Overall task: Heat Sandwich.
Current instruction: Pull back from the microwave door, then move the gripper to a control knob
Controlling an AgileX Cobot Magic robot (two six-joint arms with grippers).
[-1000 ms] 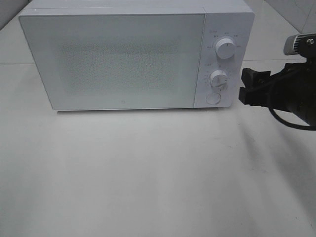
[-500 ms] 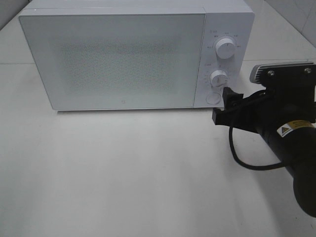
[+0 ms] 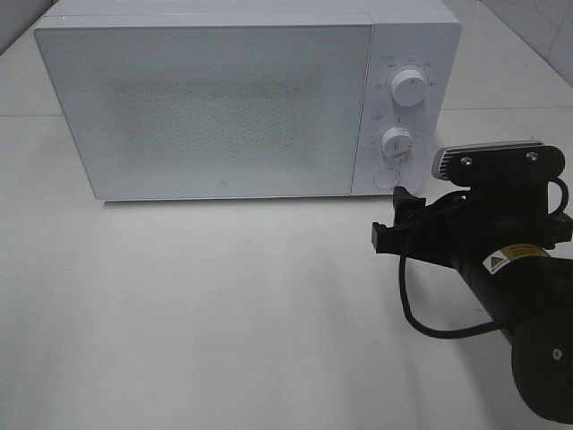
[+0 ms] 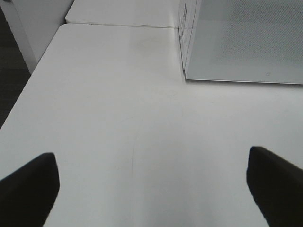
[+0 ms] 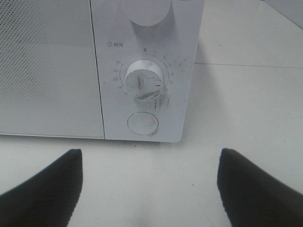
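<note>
Since 1 s ago the R arm (image 3: pixel 528 305) has swung in from the right edge, toward frame centre and lower. The R gripper (image 3: pixel 391 219), then level w/ the right side of the microwave (image 3: pixel 224 107), now sits in front of its lower right corner, just below the button (image 3: pixel 386 177). Microwave, knobs & table (image 3: pixel 224 313) unchanged.

L to R now: the L gripper (image 4: pixel 151 189) shows only in its own wrist view. Its fingers (image 4: pixel 28 189) are at the two bottom corners of that frame, wide apart, released, w/ bare table (image 4: pixel 118 118) btwn them. The microwave (image 4: pixel 241 42) is in that frame's upper right, well apart from them.

High view: microwave fills upper left & centre. Door (image 3: pixel 206 107) is shut and its dotted panel is opaque, so the inside is hidden. Sandwich: no view shows it, can't tell where it is.

Right of the door, top to bottom: top knob (image 3: pixel 409 89), lower knob (image 3: pixel 397 141), button. The R gripper is at centre right, tips toward the microwave, near but apart. A grey cam (image 3: pixel 492 161) sits on the wrist.

R wrist view: fingers (image 5: pixel 42 189) at both bottom corners, spread, released, gripping nothing. Lower knob (image 5: pixel 144 80) & button (image 5: pixel 143 124) are at frame centre, door mesh (image 5: pixel 42 61) at left.
</note>
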